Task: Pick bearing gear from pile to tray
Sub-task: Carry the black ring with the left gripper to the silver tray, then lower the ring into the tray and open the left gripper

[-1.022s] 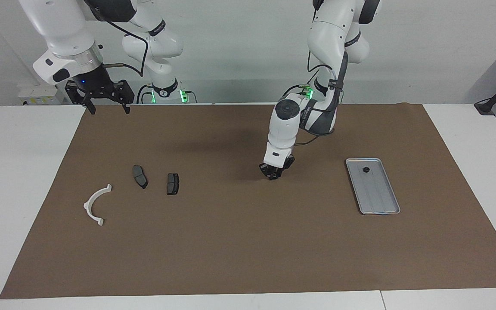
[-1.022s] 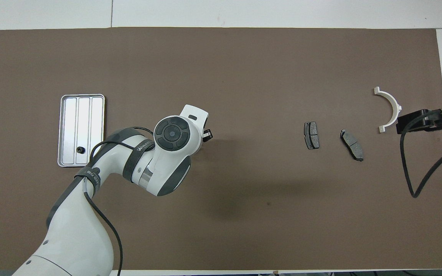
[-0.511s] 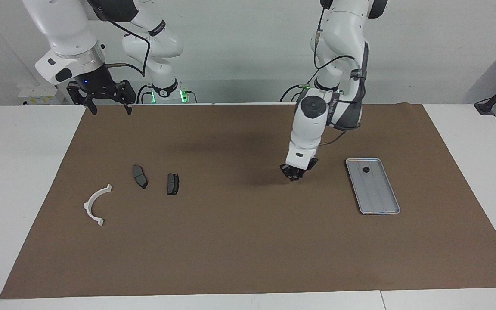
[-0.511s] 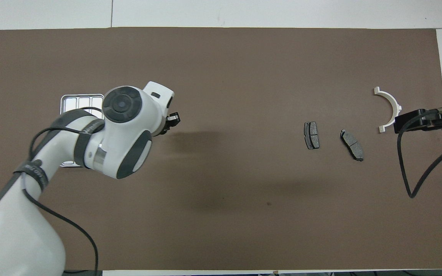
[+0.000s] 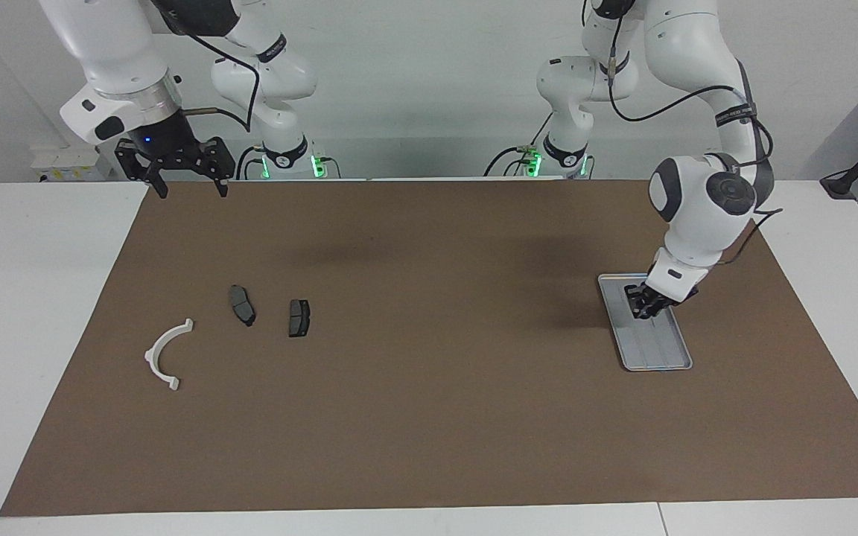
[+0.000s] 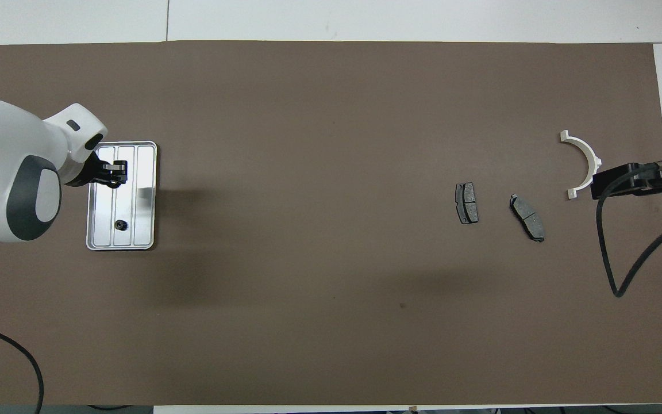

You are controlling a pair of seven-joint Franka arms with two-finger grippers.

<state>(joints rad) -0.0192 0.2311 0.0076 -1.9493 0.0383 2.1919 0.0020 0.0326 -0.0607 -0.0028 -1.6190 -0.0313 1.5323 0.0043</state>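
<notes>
**Left arm over the tray, one gear lying in it**

The left arm's gripper [image 5: 647,306] hangs low over the silver tray [image 5: 663,351], which sits on the brown mat [image 5: 429,417] toward the left arm's end of the worktop. Whether that gripper is clenched on a part or released, I cannot tell from here; if it carries anything, the thing is too small to make out.

One small black gear [image 6: 119,224] lies in the tray's middle channel, at the end nearer the robots. From above, the gripper is over the tray's other half, so the gear is apart from it, along the tray's length. The tray's long side runs away from the robots, and so do its shallow ribs. My guess is that a drop is in hand, and what matters is that it lands inside the low rim and not on the gear already there. Nothing stands between the gripper and the tray floor.

The rest of the loose parts lie well apart, toward the right arm's end: a white curved bracket [image 5: 164,353] and two dark brake pads [image 5: 242,304] [image 5: 299,317] side by side. I can make out no gear among them.

The right gripper [image 5: 185,177] hangs idle, fingers spread, high over the right arm's end of the mat, holding nothing.
</notes>
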